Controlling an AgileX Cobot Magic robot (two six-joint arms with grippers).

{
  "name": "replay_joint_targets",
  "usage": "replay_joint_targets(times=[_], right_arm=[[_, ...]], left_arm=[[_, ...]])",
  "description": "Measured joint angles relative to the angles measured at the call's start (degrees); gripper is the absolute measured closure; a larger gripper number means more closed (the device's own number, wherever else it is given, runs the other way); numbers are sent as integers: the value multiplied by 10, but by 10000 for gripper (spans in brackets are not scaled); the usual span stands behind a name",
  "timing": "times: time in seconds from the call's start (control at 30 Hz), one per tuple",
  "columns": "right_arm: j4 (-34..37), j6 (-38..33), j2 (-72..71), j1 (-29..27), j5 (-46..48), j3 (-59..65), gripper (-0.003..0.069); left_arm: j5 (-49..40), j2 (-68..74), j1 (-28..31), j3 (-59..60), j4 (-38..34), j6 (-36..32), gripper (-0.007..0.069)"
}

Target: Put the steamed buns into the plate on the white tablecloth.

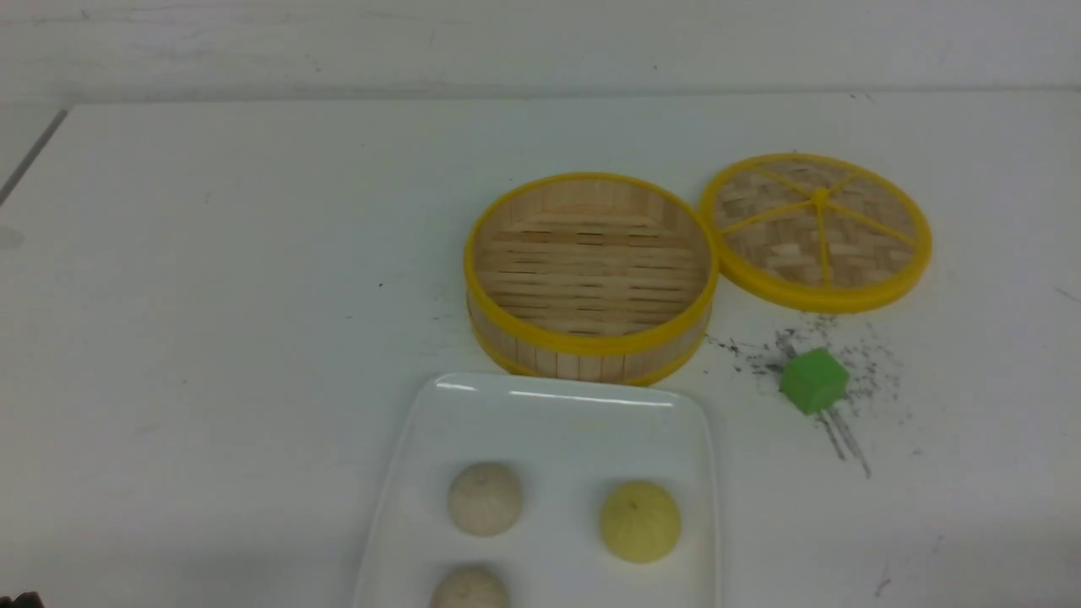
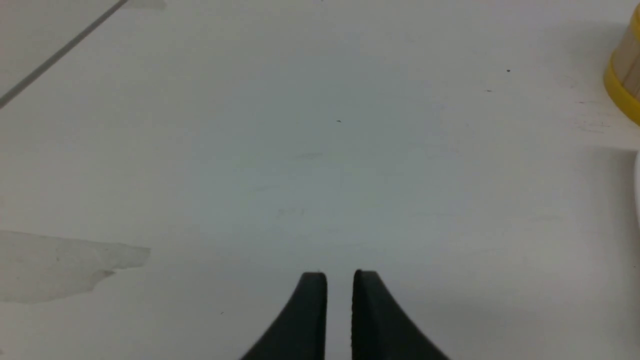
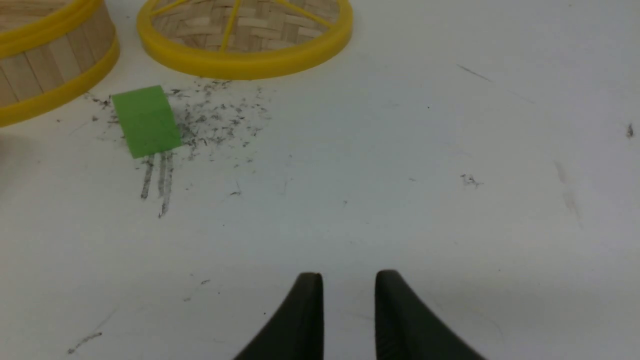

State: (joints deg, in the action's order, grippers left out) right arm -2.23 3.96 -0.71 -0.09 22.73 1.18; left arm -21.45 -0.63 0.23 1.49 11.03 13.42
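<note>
The white plate lies on the white tablecloth at the near middle of the front view. Three steamed buns sit in it: an off-white bun, a pale yellow bun, and a second off-white bun cut off by the frame's bottom edge. Neither gripper shows in the front view. My left gripper hangs over bare cloth with its fingers almost together and nothing between them. My right gripper is over bare cloth too, with a narrow gap between its fingers and nothing in it.
The bamboo steamer basket stands empty just behind the plate, and its edge shows in the left wrist view. Its woven lid lies to the right. A green cube sits among dark scuffs; it also shows in the right wrist view.
</note>
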Motion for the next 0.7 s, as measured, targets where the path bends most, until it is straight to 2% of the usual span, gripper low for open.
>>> replay_joint_targets(times=[0.7], right_arm=[[0, 0, 0, 0, 0, 0, 452]], left_arm=[[0, 0, 0, 0, 0, 0, 506]])
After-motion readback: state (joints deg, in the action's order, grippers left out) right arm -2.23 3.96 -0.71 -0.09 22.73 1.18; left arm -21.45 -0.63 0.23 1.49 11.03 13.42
